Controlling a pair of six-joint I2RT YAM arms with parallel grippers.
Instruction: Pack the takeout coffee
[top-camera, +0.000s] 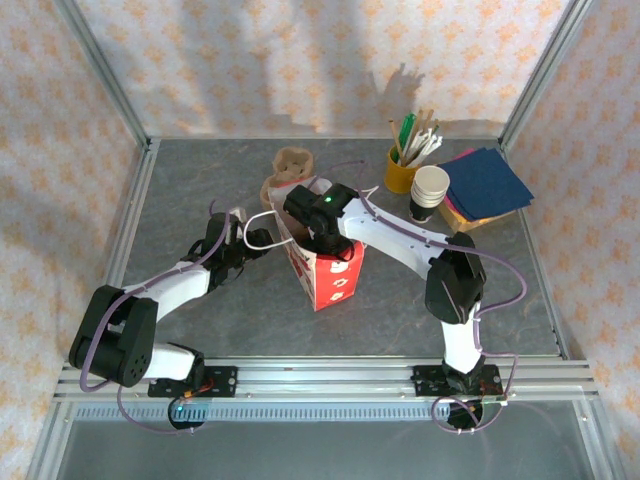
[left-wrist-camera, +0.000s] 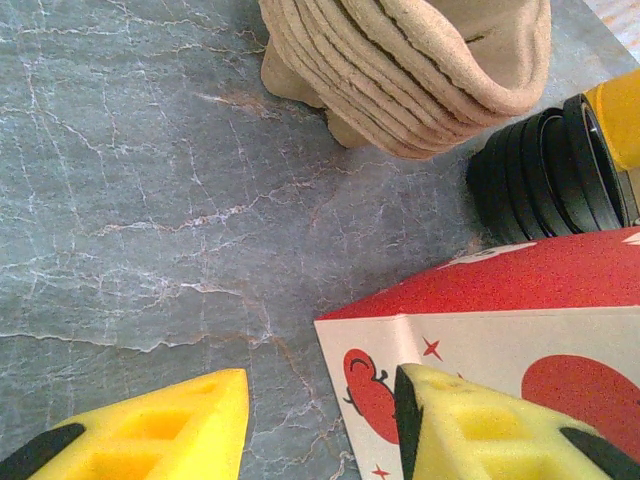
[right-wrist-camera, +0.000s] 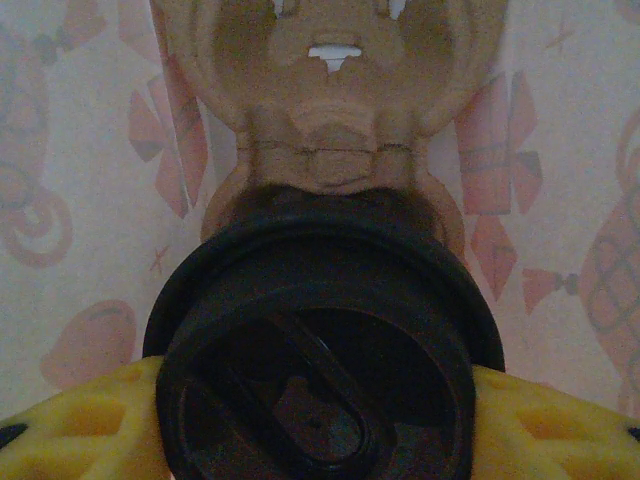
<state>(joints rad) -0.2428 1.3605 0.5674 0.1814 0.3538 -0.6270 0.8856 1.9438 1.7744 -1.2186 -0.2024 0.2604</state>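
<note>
Right wrist view: small dark paper cup with round black plastic lid (right-wrist-camera: 320, 400) pinched between right jaws, inside red-and-white paper bag (top-camera: 335, 282), above brown pulp carrier (right-wrist-camera: 335, 110). Left wrist view: left jaws spread, bag wall beyond them.

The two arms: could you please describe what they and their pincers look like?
Both the left arm and right arm have white links, bulky black joints and thin purple cables looping alongside. A small green light glows near the right wrist. The left pincer and right pincer have yellow fingers with hollow recesses and black patches.
</note>
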